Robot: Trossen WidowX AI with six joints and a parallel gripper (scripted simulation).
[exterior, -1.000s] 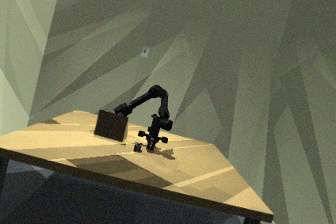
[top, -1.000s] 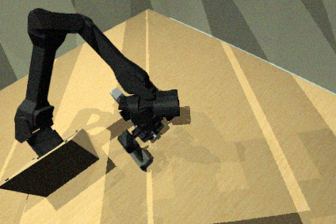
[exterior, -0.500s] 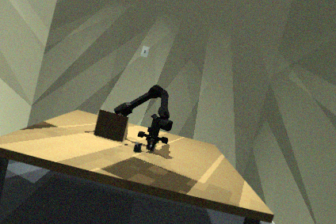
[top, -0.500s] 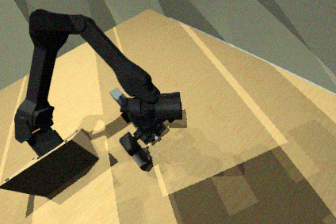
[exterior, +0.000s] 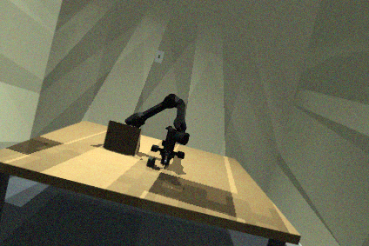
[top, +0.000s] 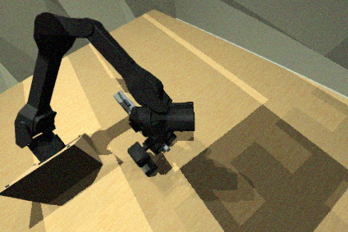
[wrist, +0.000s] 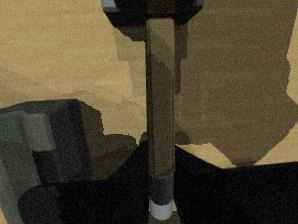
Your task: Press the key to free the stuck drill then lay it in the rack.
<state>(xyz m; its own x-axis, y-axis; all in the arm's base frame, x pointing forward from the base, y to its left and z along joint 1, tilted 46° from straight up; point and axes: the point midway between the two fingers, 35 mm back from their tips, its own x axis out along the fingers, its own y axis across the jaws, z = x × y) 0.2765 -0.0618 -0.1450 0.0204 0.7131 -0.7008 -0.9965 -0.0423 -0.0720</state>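
My gripper (top: 159, 147) (exterior: 165, 157) (wrist: 154, 145) points down at the wooden table (top: 246, 74) (exterior: 87, 165) and is shut on the drill. In the wrist view the drill (wrist: 161, 100) is a long brown shaft. It runs from a dark block at the top edge to a grey and white tip (wrist: 161, 209) at the bottom. A dark grey slotted block (wrist: 47, 145) (exterior: 151, 162) lies on the table close beside the gripper. I cannot tell whether it is the rack or the key part.
A dark brown box (top: 53, 174) (exterior: 123, 140) stands next to the arm's base (top: 34, 129). Broad shadows cross the table right of the gripper. The table's far edge (top: 254, 55) meets grey walls.
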